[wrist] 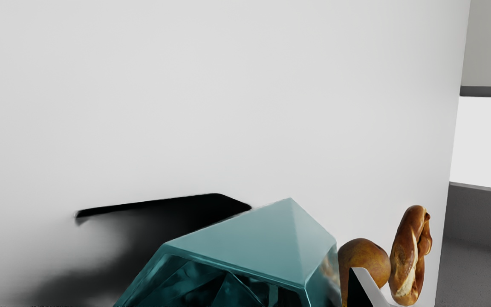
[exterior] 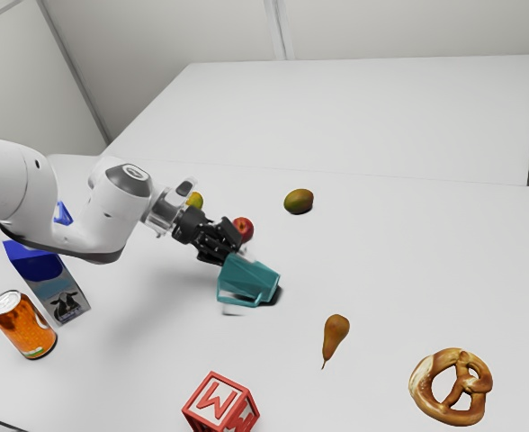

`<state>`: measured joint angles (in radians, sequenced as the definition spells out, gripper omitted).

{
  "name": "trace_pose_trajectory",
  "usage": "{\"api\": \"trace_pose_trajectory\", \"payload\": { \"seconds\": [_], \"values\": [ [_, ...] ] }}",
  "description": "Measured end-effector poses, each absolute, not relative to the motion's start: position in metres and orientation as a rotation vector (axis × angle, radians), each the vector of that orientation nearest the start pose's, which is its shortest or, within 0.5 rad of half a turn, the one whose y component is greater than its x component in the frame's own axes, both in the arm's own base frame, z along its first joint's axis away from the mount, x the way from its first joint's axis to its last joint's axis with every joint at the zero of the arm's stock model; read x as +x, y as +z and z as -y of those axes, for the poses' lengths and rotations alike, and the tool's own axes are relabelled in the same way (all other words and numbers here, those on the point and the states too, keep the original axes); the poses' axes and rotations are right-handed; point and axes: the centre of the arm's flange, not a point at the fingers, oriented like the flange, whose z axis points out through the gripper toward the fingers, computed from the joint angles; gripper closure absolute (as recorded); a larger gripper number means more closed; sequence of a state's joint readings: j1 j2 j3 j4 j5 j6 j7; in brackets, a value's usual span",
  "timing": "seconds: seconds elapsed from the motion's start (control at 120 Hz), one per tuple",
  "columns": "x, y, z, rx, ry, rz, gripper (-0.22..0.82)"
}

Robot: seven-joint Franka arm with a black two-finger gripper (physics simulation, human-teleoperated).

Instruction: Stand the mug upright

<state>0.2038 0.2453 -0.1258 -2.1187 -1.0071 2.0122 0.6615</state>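
The white table [exterior: 381, 261] held everything, and the Franka arm [exterior: 112, 211] reached over it from the exterior view's left. Its black gripper [exterior: 231, 256] was at the teal mug [exterior: 248, 277]; whether its jaws stood open or closed, I could not tell. A milk carton [exterior: 56, 286] leaned near the arm. The mug was tipped well off upright, its handle toward the block's side. Around it lay a pretzel [exterior: 420, 380], an orange soda can [exterior: 23, 326], a red letter block [exterior: 218, 403], a mango [exterior: 299, 201], a brown pear [exterior: 336, 333] and a red apple [exterior: 243, 228].
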Motion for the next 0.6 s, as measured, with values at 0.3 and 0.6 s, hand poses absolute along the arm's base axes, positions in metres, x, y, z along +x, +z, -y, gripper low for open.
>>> {"api": "trace_pose_trajectory", "payload": {
  "seconds": [0.3,0.6],
  "values": [
    [0.550,0.317,0.013,2.232,0.027,0.047,0.76],
    [0.543,0.382,0.011,2.402,0.077,0.239,0.78]
  ]
}}
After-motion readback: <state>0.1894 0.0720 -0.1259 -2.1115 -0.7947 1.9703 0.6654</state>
